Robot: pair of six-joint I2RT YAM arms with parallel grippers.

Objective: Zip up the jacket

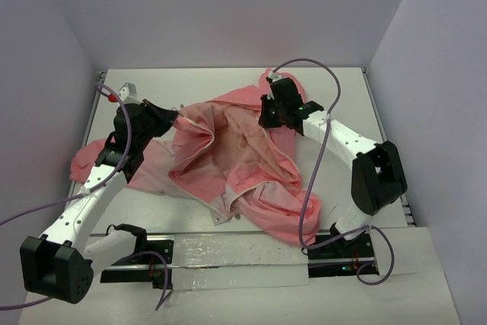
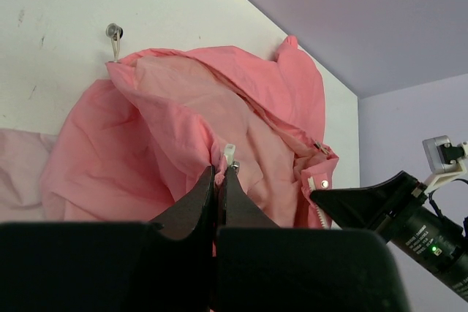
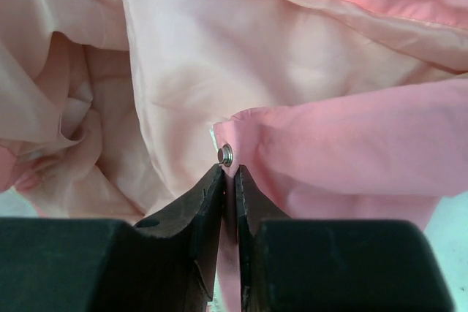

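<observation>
The salmon-pink jacket lies crumpled and spread open on the white table, its paler lining facing up. My left gripper holds the jacket's left front edge. In the left wrist view that gripper is shut on a fold of fabric, with a white zipper tab just above the tips. My right gripper holds the other front edge near the hood. In the right wrist view this gripper pinches the hem just below a metal snap, with the jaws a narrow slit apart.
A metal stud sticks up from the table beyond the jacket. Purple cables loop over the right arm and trail by the left one. Pale lavender walls close the table on three sides. One sleeve lies under the left arm.
</observation>
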